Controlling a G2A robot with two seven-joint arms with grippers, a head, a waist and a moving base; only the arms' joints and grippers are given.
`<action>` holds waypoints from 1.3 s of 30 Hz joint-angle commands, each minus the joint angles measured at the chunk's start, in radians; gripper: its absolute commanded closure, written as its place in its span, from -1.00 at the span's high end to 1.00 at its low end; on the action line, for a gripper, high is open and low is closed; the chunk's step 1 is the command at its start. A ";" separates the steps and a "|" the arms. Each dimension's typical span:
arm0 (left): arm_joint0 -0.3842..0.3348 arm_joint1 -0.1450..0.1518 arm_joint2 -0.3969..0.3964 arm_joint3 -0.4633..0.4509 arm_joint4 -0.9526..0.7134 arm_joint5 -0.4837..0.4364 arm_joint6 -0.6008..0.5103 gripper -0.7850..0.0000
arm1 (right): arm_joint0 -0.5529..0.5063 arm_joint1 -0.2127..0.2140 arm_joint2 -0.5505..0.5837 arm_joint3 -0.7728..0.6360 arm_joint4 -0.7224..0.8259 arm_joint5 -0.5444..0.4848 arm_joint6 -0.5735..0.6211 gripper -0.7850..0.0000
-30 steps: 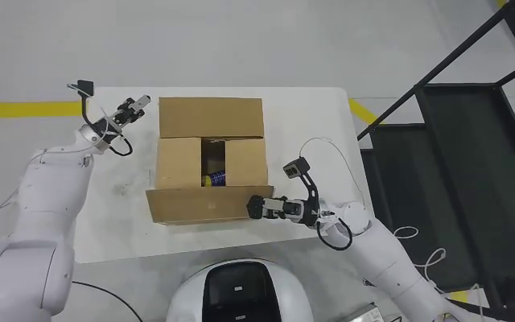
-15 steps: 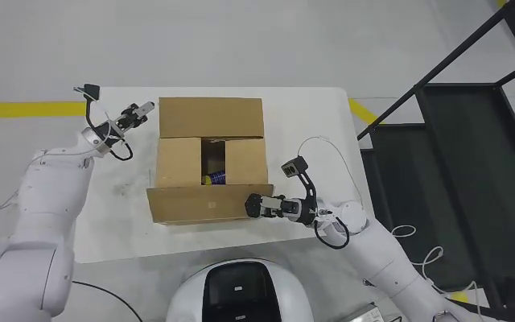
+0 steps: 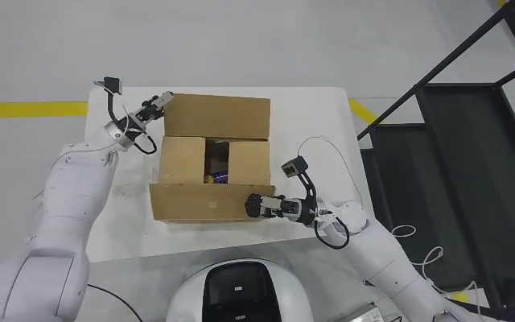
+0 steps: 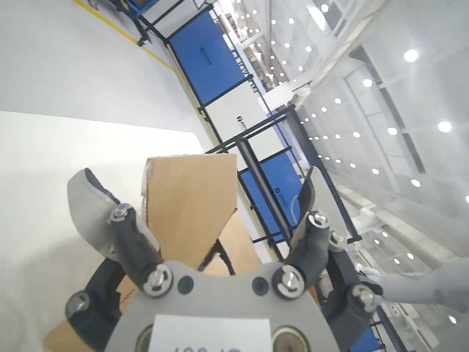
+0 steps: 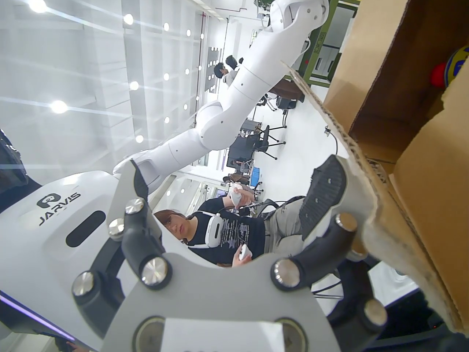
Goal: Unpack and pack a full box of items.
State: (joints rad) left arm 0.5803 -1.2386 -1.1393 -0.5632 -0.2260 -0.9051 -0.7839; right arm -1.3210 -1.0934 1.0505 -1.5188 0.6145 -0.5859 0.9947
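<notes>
A cardboard box (image 3: 183,161) sits mid-surface on the white surface (image 3: 314,137). Its far and near flaps are folded outward, and the two side flaps lie over the opening. A blue-and-yellow item (image 3: 216,175) shows through the gap between them. At the box's 11 o'clock corner, the left gripper (image 3: 161,100) hovers with jaws spread wide. The corner of the far flap (image 3: 217,115) lies between them unpinched; contact with either cannot be told. At 5 o'clock, the right gripper (image 3: 254,206) meets the end of the near flap (image 3: 211,203). Its jaws are likewise wide apart and hold nothing. The flap's rough edge runs along the outside of one finger (image 5: 324,188), touching or just beside it.
</notes>
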 commanded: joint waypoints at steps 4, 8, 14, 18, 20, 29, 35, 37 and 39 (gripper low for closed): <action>0.032 0.032 -0.047 -0.072 -0.116 0.021 -0.152 1.00 | 0.000 0.000 0.000 0.000 0.000 0.000 0.000 1.00; 0.107 0.060 -0.059 -0.227 -0.220 0.128 -0.260 1.00 | 0.000 0.000 0.000 0.000 0.000 0.000 0.000 1.00; 0.247 0.121 -0.134 -0.458 -0.423 0.334 -0.466 1.00 | 0.000 0.000 0.000 0.000 0.000 0.000 0.000 1.00; 0.313 0.151 -0.171 -0.552 -0.423 0.385 -0.516 1.00 | 0.000 0.000 0.000 0.000 0.000 0.000 0.000 1.00; 0.331 0.160 -0.173 -0.578 -0.419 0.405 -0.537 1.00 | 0.000 0.000 0.000 0.000 0.000 0.000 0.000 1.00; 0.383 0.199 -0.153 -0.641 -0.395 0.460 -0.592 1.00 | -0.003 0.000 0.016 -0.007 -0.107 0.032 -0.110 1.00; 0.390 0.218 -0.134 -0.644 -0.391 0.469 -0.600 1.00 | 0.010 -0.010 0.011 0.010 -0.190 0.039 -0.232 1.00; 0.389 0.223 -0.124 -0.646 -0.390 0.473 -0.604 1.00 | 0.019 -0.014 0.001 0.009 -0.194 0.037 -0.231 1.00; 0.386 0.228 -0.113 -0.650 -0.376 0.478 -0.609 1.00 | 0.023 -0.016 -0.005 0.007 -0.189 0.035 -0.228 1.00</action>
State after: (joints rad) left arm 0.9679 -1.0133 -1.2586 -1.2110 -0.6116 -0.4300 -1.3907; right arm -1.3000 -1.1085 1.0480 -1.5115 0.4230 -0.5503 0.7637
